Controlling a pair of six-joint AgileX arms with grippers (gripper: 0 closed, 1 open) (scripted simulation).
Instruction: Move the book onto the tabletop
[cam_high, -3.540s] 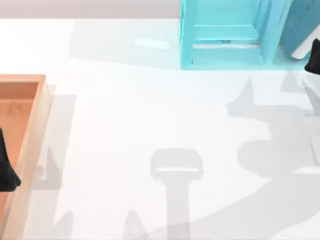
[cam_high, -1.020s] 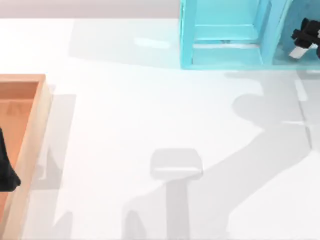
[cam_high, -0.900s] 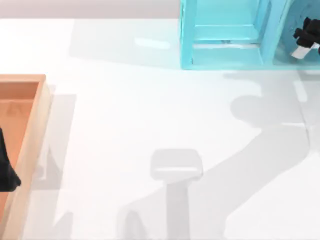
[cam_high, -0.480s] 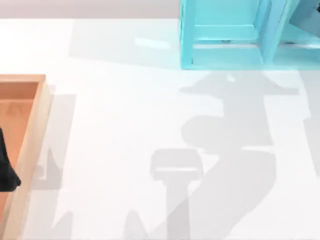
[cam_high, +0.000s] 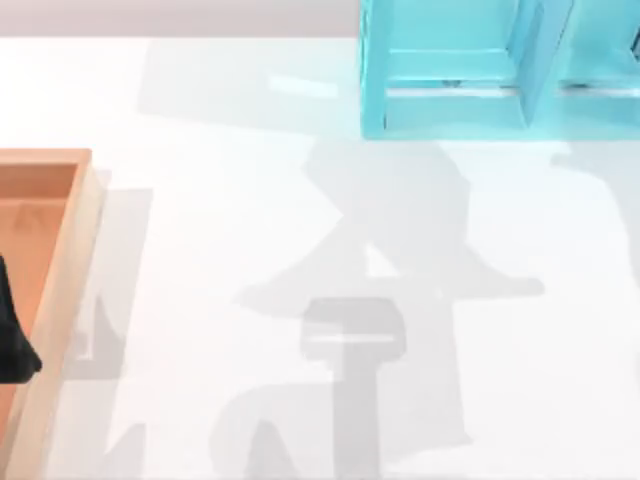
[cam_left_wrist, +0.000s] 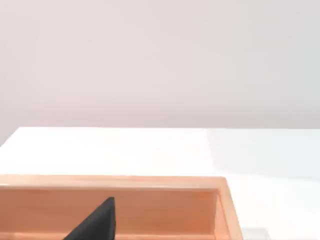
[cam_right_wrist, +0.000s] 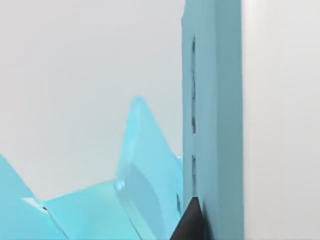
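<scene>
One dark fingertip (cam_right_wrist: 190, 224) of the right end effector (cam_right_wrist: 200, 227) lies flat against the teal cover of the book (cam_right_wrist: 212, 100). The book stands upright right in front of the wrist camera, so I judge the end effector clamped on it, though the far finger is hidden behind the cover. Just beyond the held book sits the light-blue shelf (cam_right_wrist: 145, 180), now behind and below it.

A second ago, seen from above, this end effector was reaching into the shelf's right compartment, where the book leaned. Now that compartment of the shelf (cam_high: 440, 70) looks vacated. A broad shadow (cam_high: 400, 250) has swung out over the middle of the counter (cam_high: 200, 200), reaching right up to the shelf's front edge. That suggests the book is lifted clear and is still held up near the shelf's right side.

What remains, I judge, is bringing it over the open counter, lowering it flat and letting go. The left end effector (cam_high: 15, 330) hangs parked over the wooden tray (cam_high: 60, 300), far off on the opposite side.
</scene>
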